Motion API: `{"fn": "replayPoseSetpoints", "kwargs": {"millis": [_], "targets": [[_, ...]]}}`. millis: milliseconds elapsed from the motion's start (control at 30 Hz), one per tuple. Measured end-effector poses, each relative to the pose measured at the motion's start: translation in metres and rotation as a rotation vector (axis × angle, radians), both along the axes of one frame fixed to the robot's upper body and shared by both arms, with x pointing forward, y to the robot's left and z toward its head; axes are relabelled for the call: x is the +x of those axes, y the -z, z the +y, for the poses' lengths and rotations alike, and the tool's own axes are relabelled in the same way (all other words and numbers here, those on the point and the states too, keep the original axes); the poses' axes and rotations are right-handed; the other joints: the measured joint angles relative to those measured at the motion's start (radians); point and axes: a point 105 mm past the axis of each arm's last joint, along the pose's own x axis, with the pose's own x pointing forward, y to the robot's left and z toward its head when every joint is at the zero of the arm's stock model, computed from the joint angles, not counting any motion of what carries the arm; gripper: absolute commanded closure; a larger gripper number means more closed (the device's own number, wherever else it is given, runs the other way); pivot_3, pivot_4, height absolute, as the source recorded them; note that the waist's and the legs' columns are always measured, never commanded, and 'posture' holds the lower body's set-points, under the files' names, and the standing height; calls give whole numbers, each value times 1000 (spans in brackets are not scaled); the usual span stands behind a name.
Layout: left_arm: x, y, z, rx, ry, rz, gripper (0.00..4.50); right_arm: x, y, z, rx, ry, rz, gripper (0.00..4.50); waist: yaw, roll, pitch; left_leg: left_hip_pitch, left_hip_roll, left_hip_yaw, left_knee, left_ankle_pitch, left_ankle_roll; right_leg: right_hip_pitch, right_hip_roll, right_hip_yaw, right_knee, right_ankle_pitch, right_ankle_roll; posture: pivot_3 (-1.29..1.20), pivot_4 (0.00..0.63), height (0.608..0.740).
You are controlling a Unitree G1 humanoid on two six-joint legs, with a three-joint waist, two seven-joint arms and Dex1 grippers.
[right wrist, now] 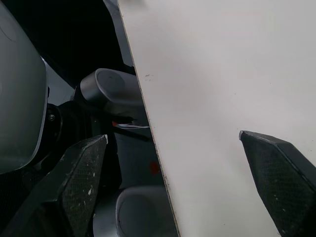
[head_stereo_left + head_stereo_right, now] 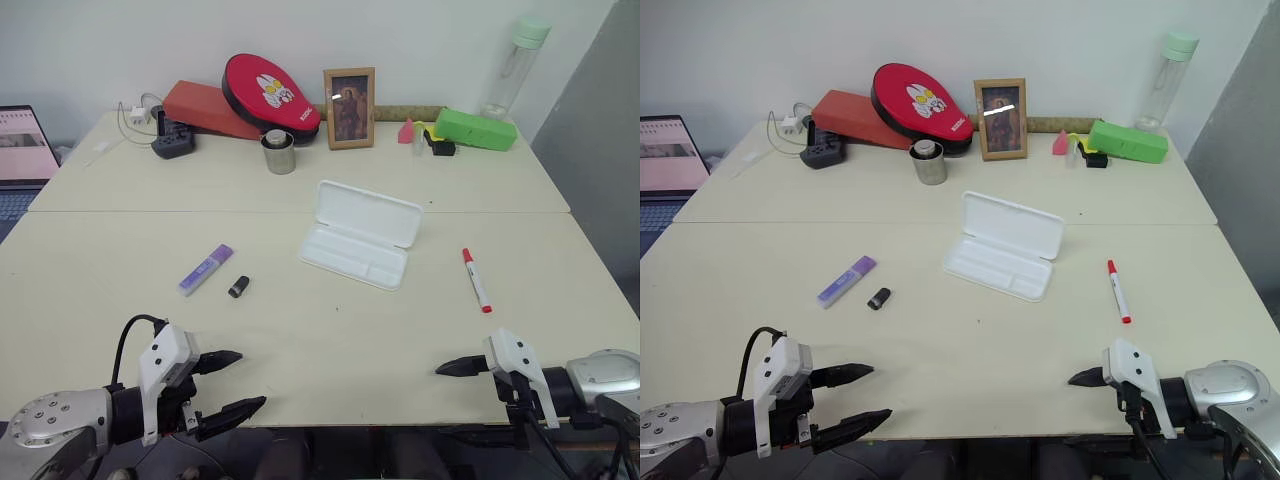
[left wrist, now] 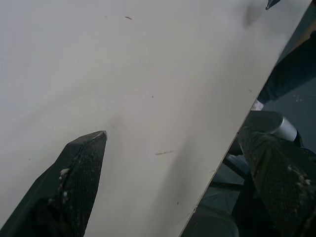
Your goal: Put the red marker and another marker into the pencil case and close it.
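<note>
A framed picture (image 2: 349, 108), green box (image 2: 475, 129) and metal cup (image 2: 279, 152) stand at the table's (image 2: 150, 190) far edge.

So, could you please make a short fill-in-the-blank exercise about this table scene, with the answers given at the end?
1. The pencil case lies on the table with its lid ____.
2. The cap of the thin marker to the right of the case is ____.
3. The small black cylinder lies just right of the ____ marker.
4. Both the left gripper and the right gripper hold ____.

Answers: open; red; purple; nothing
</note>
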Motion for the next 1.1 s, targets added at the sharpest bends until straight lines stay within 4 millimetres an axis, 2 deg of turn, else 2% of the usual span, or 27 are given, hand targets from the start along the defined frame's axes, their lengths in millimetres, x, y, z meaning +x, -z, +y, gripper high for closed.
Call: {"fn": "replayPoseSetpoints", "kwargs": {"millis": [100, 167, 267, 367, 533, 733, 967, 1000, 1033, 1100], "targets": [[6, -4, 0, -3, -6, -26, 10, 0, -1, 1, 4, -8, -9, 0, 0, 0, 0, 0, 0, 0, 0, 0, 0, 0, 0, 0, 0, 0, 0, 0, 150, 740], [19, -12, -1, -29, -36, -83, 10, 6, -6, 3, 11, -16, -40, 0, 0, 0, 0, 0, 0, 0, 0, 0, 0, 0, 0, 0, 0, 0, 1, 0, 150, 740], [53, -43, -4, -142, -127, -262, 10, 31, -25, 18, 52, -14, -163, 0, -2, -1, 0, 1, 1, -1, 1, 0, 0, 1, 1, 0, 1, 1, 1, 0, 150, 740], [69, -58, -1, -212, -196, -334, 10, 52, -37, 31, 93, 8, -225, 0, -5, -2, 0, 2, 0, 0, 0, 0, 0, 1, 1, 1, 1, 3, -3, 0, 150, 740], [92, -80, -12, -300, -227, -444, 10, 110, -57, 56, 95, 100, -352, 0, -5, -2, 0, 1, -2, 0, 1, 0, -1, 0, 1, 0, 3, 3, -3, 0, 150, 740], [103, -88, -23, -316, -191, -464, 10, 153, -41, 70, 23, 226, -315, 0, -5, -2, 0, -1, -2, 0, 1, 0, -1, -4, 1, 1, 5, 4, -3, 0, 150, 740], [101, -85, -34, -306, -135, -440, 10, 155, -25, 72, -55, 266, -265, 0, -5, -2, 0, -4, -2, 0, 1, 0, -1, -7, 1, 1, 6, 4, -3, 0, 150, 740], [100, -84, -36, -304, -126, -437, 0, 154, -21, 75, -65, 266, -256, 367, -6, -2, 0, -4, -1, 0, 1, 0, -1, -7, 1, 1, 7, 4, -3, 0, 150, 740], [99, -84, -39, -303, -114, -433, 0, 153, -17, 78, -78, 267, -248, 506, -8, -2, 0, -4, -1, 0, 1, 0, -1, -7, 1, 1, 7, 4, -3, 0, 150, 740], [97, -83, -44, -304, -88, -425, 0, 154, -9, 80, -109, 279, -238, 1060, -10, -2, 0, -4, -1, 0, 1, 0, -1, -7, 1, 2, 7, 4, -3, 0, 150, 740]]}}
